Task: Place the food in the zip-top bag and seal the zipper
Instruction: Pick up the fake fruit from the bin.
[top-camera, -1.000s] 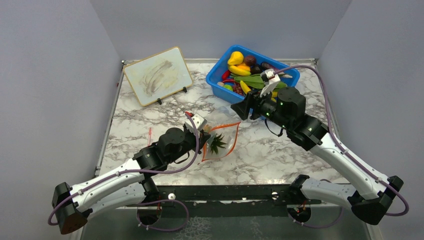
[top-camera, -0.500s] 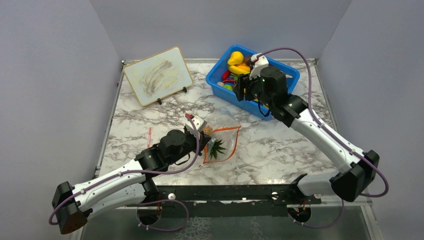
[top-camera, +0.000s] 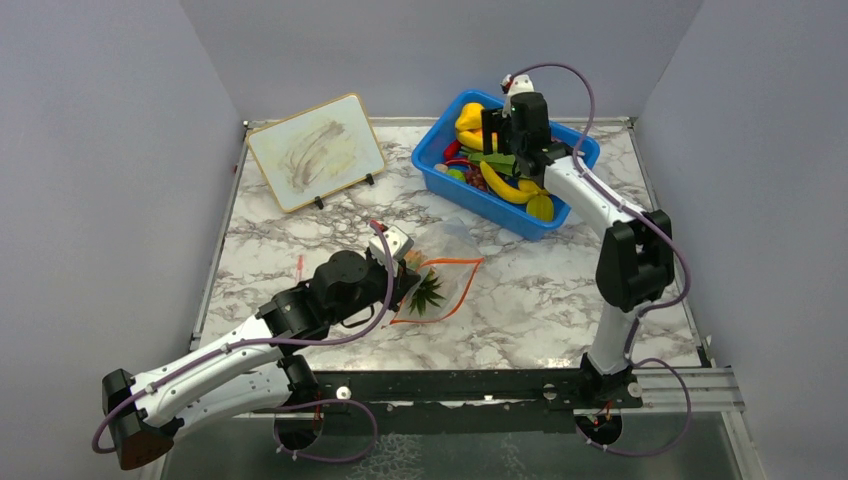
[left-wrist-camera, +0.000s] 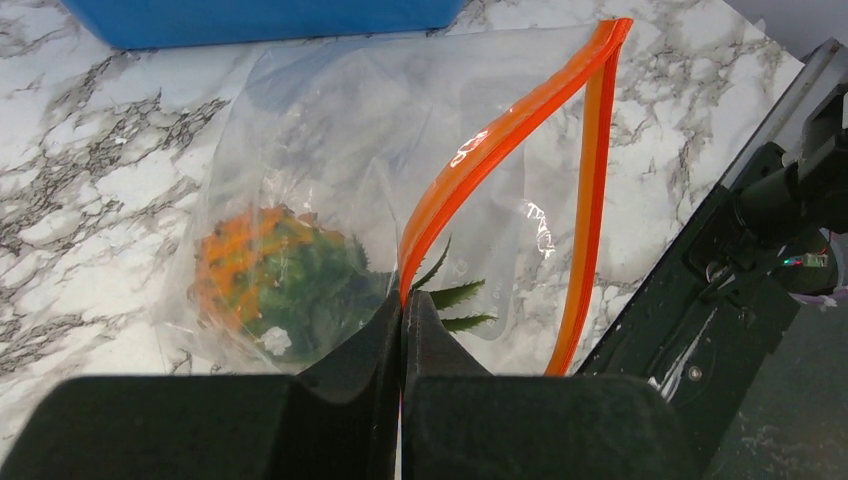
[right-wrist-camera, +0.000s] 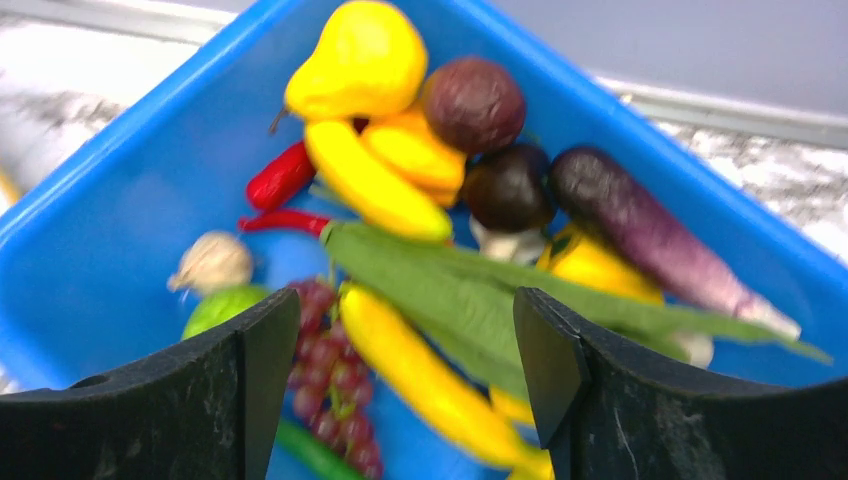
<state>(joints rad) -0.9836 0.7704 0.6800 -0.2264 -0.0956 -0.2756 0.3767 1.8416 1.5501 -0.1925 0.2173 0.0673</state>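
A white bench (top-camera: 560, 290) veined in grey is enclosed on three sides by plain grey walls (top-camera: 430, 50). Near its middle, toward the near edge, the bag (left-wrist-camera: 330, 130) is laid with a pineapple (left-wrist-camera: 270, 280) inside. One lip of its zipper (left-wrist-camera: 500, 135) is pinched near the middle by the clenched left gripper (left-wrist-camera: 402, 320), and the mouth is held agape. A blue bin (top-camera: 470, 200) of food (right-wrist-camera: 380, 190) is set at the far right corner. The right gripper (right-wrist-camera: 405, 340) is held over it, spread wide, with nothing grasped. A smeared board (top-camera: 315, 150) is propped at the far left corner.
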